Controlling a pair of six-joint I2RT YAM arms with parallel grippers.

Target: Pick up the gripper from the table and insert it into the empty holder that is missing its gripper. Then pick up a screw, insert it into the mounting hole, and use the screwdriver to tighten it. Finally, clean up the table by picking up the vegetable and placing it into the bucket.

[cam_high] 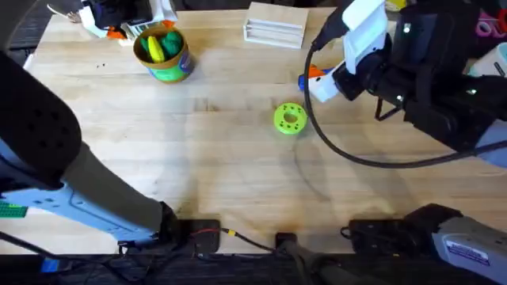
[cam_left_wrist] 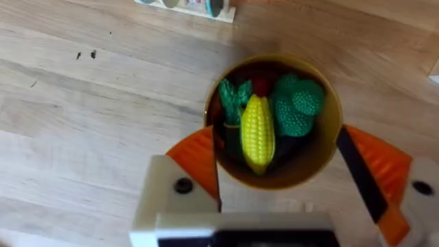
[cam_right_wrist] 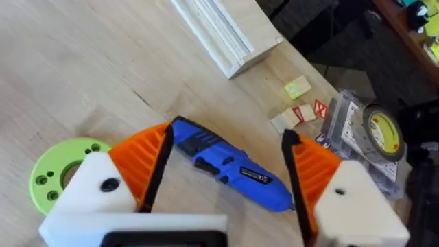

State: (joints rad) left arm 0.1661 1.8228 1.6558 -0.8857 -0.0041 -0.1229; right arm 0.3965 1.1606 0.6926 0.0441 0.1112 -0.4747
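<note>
From overhead, the bucket [cam_high: 163, 54] stands on the tabletop [cam_high: 158, 150] toward the far left, with the yellow vegetable [cam_high: 155, 49] lying inside it among green toys. A green disc [cam_high: 289, 118] rests near the middle. The right claw [cam_high: 315, 79] hangs low at the far right, above the screwdriver [cam_high: 304, 81].

In the left wrist view, the left claw [cam_left_wrist: 281, 199] is spread wide directly over the bucket [cam_left_wrist: 329, 137], and the vegetable [cam_left_wrist: 257, 132] lies between a leafy toy and a bumpy green one.

In the right wrist view, the right claw [cam_right_wrist: 223, 171] is spread with the screwdriver [cam_right_wrist: 230, 170] lying between its orange pads [cam_right_wrist: 140, 161]; whether they touch it cannot be told. The green disc [cam_right_wrist: 58, 171] sits just beside.
</note>
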